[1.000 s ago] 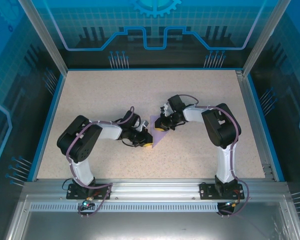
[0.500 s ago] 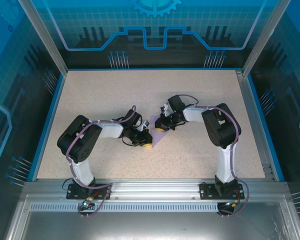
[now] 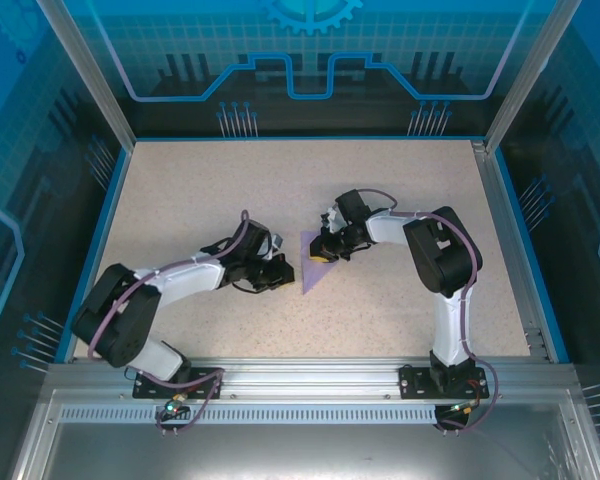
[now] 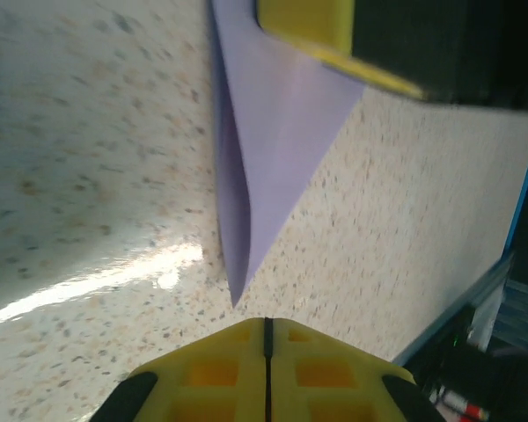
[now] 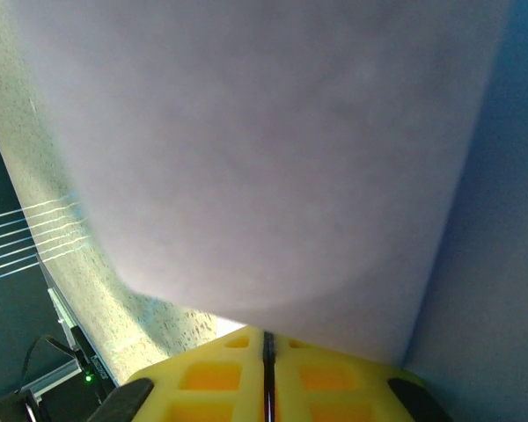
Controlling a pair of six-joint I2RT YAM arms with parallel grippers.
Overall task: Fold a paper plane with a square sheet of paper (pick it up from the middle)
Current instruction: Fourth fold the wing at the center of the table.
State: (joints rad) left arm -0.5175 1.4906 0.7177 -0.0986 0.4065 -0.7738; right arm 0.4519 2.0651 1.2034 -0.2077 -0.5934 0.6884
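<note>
- Speckled beige table [image 3: 410,190] with a blue rim [image 3: 97,245], glowing blue circuit-pattern panels [image 3: 310,60] all round, and a metal rail [image 3: 310,375] along the near edge where both arms are bolted.
- Roughly mid-table lies the lavender paper [image 3: 309,274], folded flat into a narrow triangle whose sharp tip points toward the near edge.
- The right gripper [image 3: 323,252] sits on the far, wide end of the paper, touching it.
- From the left wrist you can see one of its yellow fingers [image 4: 304,22] planted right on the purple sheet.
- In the right wrist view its two pads are pressed together with just a thin seam between them, and pale purple paper [image 5: 264,158] sits right up against the lens. It looks like a press-down rather than a pinch, since nothing shows in the seam.
- The left gripper [image 3: 283,272] is just beside the paper on its left, low over the table, not touching it.
- Its own camera shows the yellow pads [image 4: 211,374] squeezed together on nothing, with the paper's pointed tip [image 4: 235,294] a little way ahead of them.
- One long edge of the paper looks slightly lifted there, and it's a bit blurry.
</note>
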